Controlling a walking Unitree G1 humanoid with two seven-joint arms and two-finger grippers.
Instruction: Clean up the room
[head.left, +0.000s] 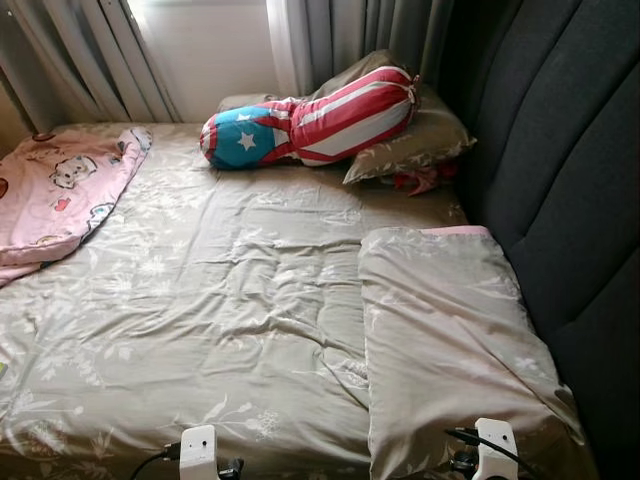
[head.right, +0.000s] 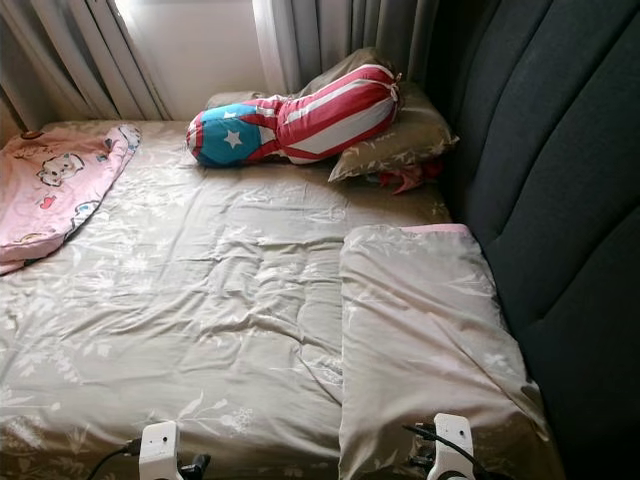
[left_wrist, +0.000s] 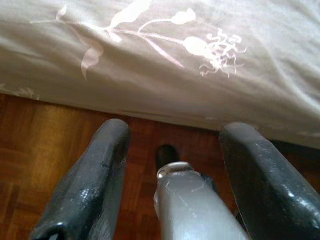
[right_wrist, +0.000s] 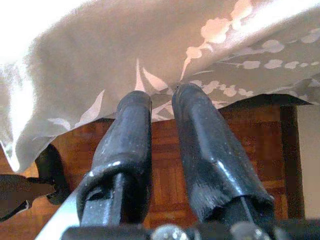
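By the bedcover's (right_wrist: 165, 60) edge, the right gripper (right_wrist: 162, 97) is slightly open at lower right. The left gripper (left_wrist: 175, 132) is held open beside the bed at lower left.

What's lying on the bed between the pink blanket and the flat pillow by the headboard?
Nothing but wrinkled floral bedsheet lies between the pink blanket and the flat pillow, as the left eye view shows.

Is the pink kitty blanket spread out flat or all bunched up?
Mostly flat. The pink blanket lies at the bed's far left corner, edges curled.
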